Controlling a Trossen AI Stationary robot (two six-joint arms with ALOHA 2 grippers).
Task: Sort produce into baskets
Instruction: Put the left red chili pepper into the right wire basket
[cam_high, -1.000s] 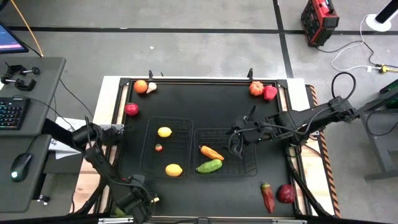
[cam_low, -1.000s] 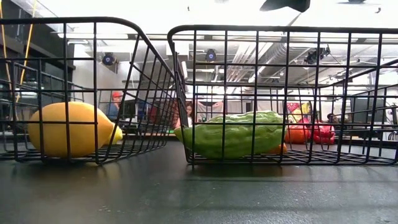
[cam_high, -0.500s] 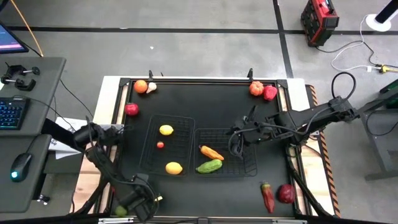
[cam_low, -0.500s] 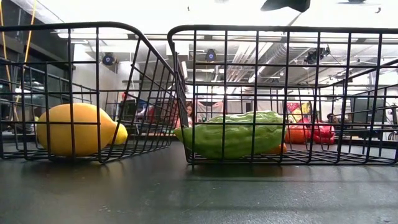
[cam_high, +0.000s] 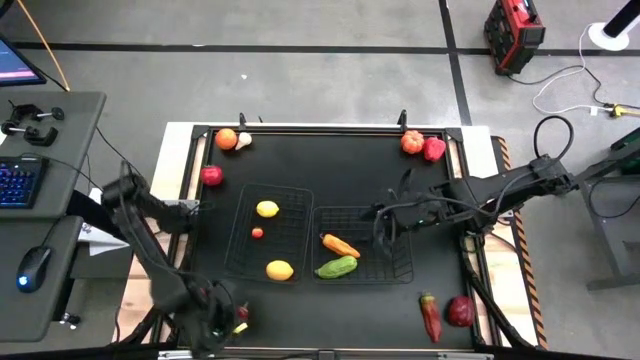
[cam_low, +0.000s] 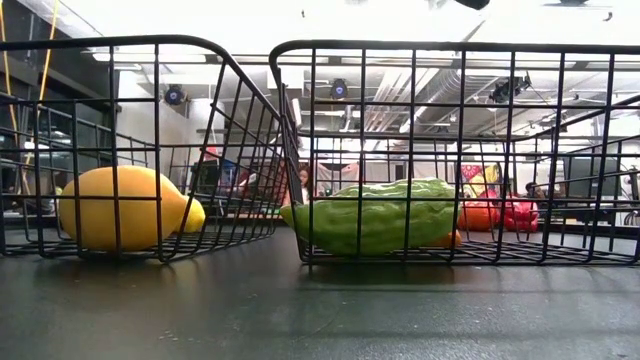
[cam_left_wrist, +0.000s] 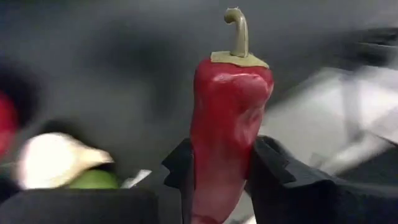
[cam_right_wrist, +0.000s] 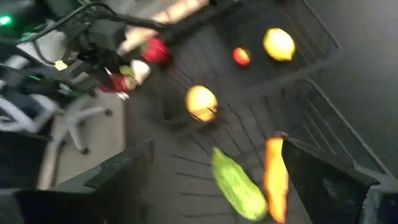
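Seen from above, the left gripper (cam_high: 222, 322) sits at the lower left of the frame, near the table's front edge, its fingers clamped on a red pepper (cam_left_wrist: 227, 134) held stem up. Toward the middle, the left basket (cam_high: 240, 262) holds two lemons (cam_high: 267, 209) and a small red fruit (cam_high: 257, 233). Just beside it, the right basket (cam_high: 403, 268) holds a green cucumber (cam_high: 337, 267) and an orange pepper (cam_high: 340, 245). The right gripper (cam_high: 383, 226) hovers over that basket with fingers spread apart. More produce lies along the upper edge and at the lower right.
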